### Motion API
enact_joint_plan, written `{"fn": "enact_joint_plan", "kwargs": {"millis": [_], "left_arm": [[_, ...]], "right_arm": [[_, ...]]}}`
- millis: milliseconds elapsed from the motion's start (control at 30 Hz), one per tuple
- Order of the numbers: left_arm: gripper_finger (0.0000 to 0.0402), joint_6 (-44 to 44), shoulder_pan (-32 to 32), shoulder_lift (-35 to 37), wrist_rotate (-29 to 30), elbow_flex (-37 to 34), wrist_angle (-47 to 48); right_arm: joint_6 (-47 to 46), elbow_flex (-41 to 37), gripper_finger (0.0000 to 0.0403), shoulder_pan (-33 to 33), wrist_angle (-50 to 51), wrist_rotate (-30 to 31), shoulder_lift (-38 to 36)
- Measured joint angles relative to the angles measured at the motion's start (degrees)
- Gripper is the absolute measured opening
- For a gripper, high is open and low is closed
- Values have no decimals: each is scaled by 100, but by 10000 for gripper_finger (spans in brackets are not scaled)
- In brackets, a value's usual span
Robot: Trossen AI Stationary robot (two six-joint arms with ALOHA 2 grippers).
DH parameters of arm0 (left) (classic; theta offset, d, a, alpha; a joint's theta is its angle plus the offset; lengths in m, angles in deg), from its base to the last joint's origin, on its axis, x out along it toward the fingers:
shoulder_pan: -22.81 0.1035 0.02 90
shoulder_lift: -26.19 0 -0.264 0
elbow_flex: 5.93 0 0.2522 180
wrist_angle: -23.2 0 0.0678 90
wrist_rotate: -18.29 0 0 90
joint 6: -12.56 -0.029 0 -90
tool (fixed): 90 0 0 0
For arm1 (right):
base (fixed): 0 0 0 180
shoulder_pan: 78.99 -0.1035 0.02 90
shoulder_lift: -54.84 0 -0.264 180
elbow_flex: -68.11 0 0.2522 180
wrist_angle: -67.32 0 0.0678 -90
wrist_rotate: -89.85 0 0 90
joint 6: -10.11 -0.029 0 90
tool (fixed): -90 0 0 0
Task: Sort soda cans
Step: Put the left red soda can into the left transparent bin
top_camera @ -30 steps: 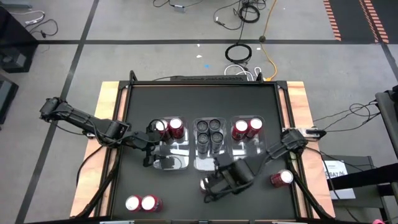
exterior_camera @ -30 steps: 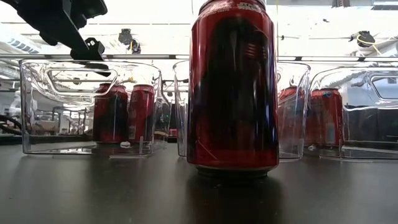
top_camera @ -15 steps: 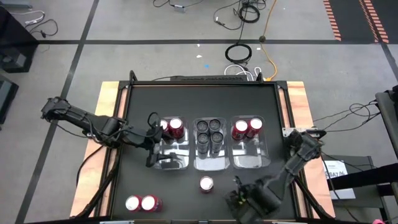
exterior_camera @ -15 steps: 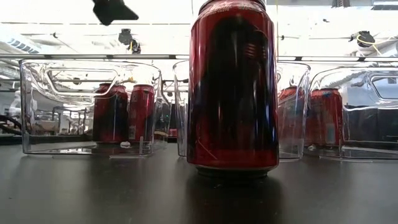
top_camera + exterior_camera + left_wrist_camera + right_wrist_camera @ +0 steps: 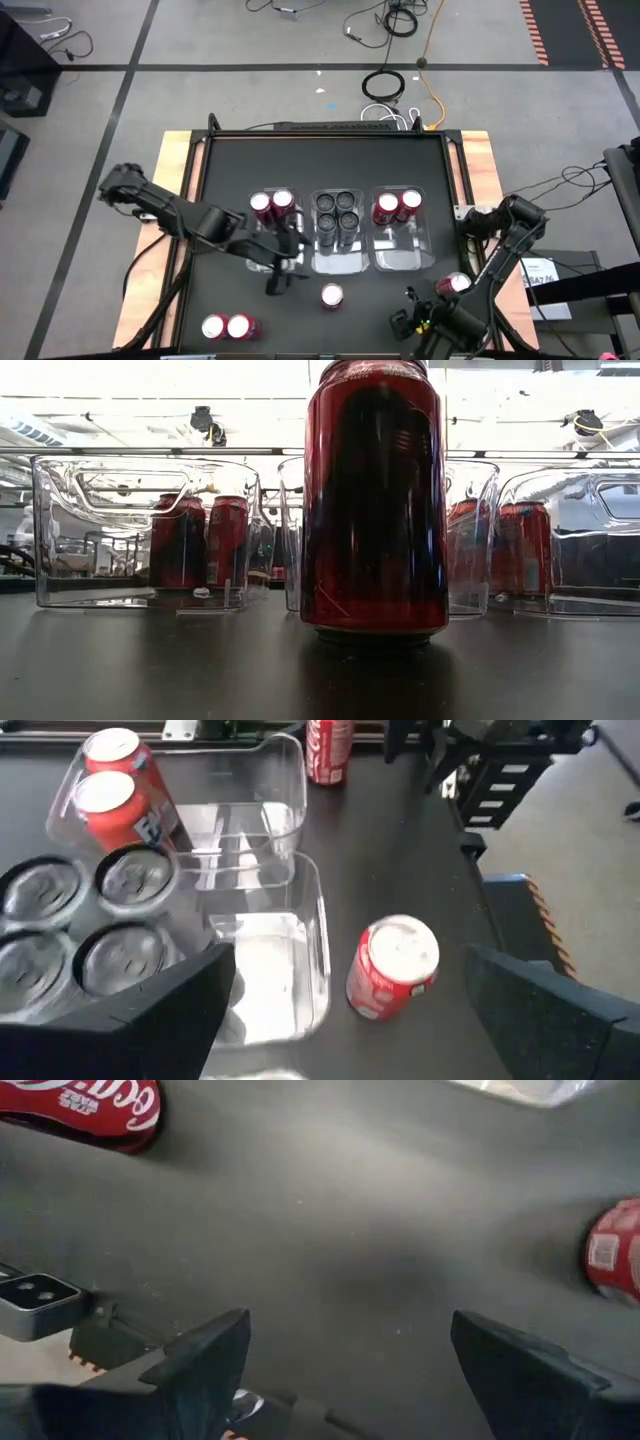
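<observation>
Black tabletop (image 5: 325, 160) holds three clear bins (image 5: 399, 258) in a row: two red cans (image 5: 272, 207) in the left bin, four dark cans (image 5: 337, 212) in the middle, two more red cans (image 5: 397, 207) in the right. I see a loose red can (image 5: 332, 296) standing near the middle bin, a pair of red cans (image 5: 227, 327) at the near left and one red can (image 5: 455, 285) at the near right. My left gripper (image 5: 277, 275) hangs wide open and empty at the left bin's near end, left of that loose can; my right gripper (image 5: 410, 322) sits near the near edge, jaws spread, empty.
</observation>
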Motion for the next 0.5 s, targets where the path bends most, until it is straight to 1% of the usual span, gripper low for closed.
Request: {"fn": "enact_joint_plan", "kwargs": {"millis": [67, 233, 333, 433, 500], "left_arm": [[392, -196, -16, -377, 0, 446, 228], [392, -1201, -131, -1381, -125, 1669, 1131], [392, -1760, -188, -1937, -257, 2321, 1444], [392, -2134, -247, -2432, -269, 2812, 1713], [392, -2237, -263, -2705, -280, 3002, 1791]], "right_arm": [[189, -111, 338, 2, -2, -1, -17], [587, -209, 338, 2, 8, -8, -17], [715, -209, 338, -18, 12, -8, -17], [737, -209, 338, -73, 16, 6, -17], [734, -209, 338, -131, 12, 6, -17]]}}
